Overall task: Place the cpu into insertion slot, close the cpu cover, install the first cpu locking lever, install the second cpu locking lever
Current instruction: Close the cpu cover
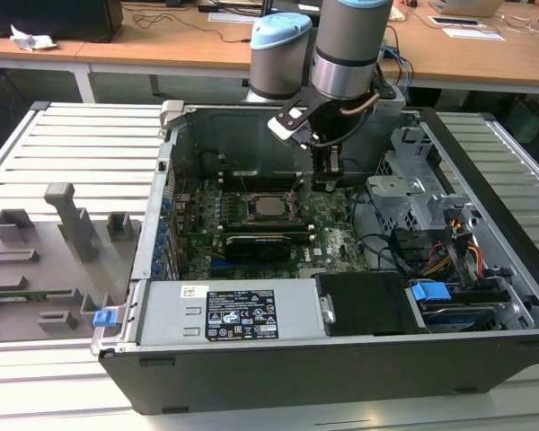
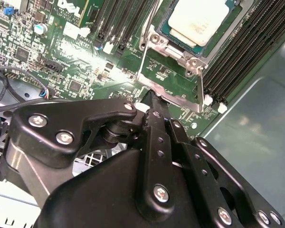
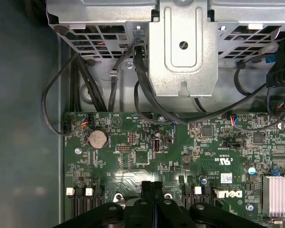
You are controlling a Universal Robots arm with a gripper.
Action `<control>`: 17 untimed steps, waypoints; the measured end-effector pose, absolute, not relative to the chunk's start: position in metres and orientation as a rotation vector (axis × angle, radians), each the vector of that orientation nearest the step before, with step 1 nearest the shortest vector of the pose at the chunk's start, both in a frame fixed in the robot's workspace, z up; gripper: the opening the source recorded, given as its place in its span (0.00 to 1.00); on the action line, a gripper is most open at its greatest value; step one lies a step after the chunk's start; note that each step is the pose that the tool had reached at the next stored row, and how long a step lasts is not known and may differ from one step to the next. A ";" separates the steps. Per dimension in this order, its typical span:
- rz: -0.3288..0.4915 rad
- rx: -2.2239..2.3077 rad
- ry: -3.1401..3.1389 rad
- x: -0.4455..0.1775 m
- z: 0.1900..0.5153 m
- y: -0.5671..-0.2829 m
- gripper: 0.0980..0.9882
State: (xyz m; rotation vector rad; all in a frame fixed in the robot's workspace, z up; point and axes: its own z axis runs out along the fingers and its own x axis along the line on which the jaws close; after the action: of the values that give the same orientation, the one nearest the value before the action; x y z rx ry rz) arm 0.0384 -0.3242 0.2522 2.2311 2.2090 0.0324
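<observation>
The cpu [image 1: 270,208] [image 2: 199,19] lies silvery face up in the insertion slot [image 2: 179,53], ringed by green board. The cpu cover [image 2: 173,96], a thin metal frame with a large window, stands swung up off the socket, hinged at the socket's edge. My gripper [image 1: 328,180] [image 2: 151,98] [image 3: 152,184] hangs inside the case on the exterior view's right of the socket. Its black fingers are shut together, and their tips are at the cover's free edge. Whether the tips pinch that edge cannot be told.
A metal drive cage [image 1: 404,193] [image 3: 183,42] with black cables [image 1: 413,251] stands close to the gripper. A long black card [image 1: 256,244] lies in front of the socket, and memory slots [image 2: 237,52] run beside it. A grey fixture plate [image 1: 45,260] sits outside the case.
</observation>
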 end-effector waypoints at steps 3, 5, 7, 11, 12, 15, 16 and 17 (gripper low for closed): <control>0.032 2.231 2.209 0.036 0.252 -0.324 0.01; 0.032 2.231 2.209 0.036 0.252 -0.324 0.01; 0.032 2.231 2.209 0.035 0.252 -0.324 0.01; 0.032 2.231 2.209 0.033 0.252 -0.324 0.01; 0.032 2.231 2.209 0.033 0.252 -0.324 0.01; 0.032 2.231 2.209 0.032 0.252 -0.324 0.01; 0.032 2.231 2.209 0.032 0.252 -0.324 0.01; 0.033 2.231 2.209 0.032 0.252 -0.324 0.01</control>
State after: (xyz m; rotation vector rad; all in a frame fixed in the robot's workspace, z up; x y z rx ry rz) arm 0.0316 -0.3242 0.2521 2.2310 2.2091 0.0325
